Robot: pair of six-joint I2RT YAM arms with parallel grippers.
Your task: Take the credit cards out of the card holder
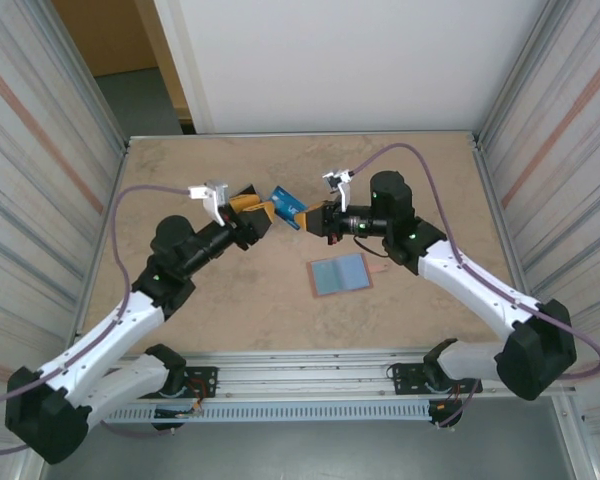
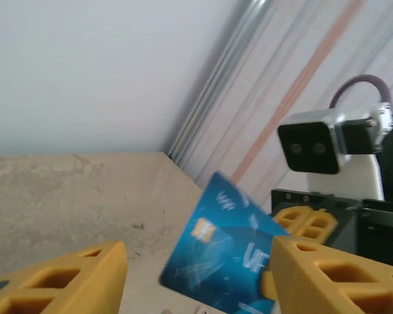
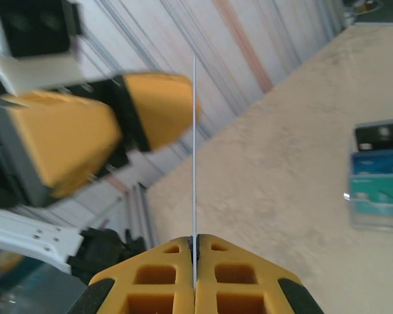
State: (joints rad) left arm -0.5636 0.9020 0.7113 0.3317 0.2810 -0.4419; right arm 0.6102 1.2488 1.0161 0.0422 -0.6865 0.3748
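A blue credit card (image 1: 286,204) hangs in the air above the table's middle, between the two grippers. My right gripper (image 1: 309,218) is shut on one end of it; in the right wrist view the card (image 3: 194,144) shows edge-on, rising from the closed gripper (image 3: 194,239). My left gripper (image 1: 263,213) stands open short of the card. In the left wrist view the card (image 2: 223,255) lies beyond the spread yellow fingers (image 2: 72,281) of the left gripper (image 2: 200,254). The card holder (image 1: 340,273) lies open on the table, salmon-edged and blue-grey inside, with more cards (image 3: 380,176) in its pockets.
Ribbed metal walls (image 1: 40,180) close in the table on both sides, and a white wall stands at the back. Bare tabletop (image 1: 240,290) lies in front of the arms, left of the card holder.
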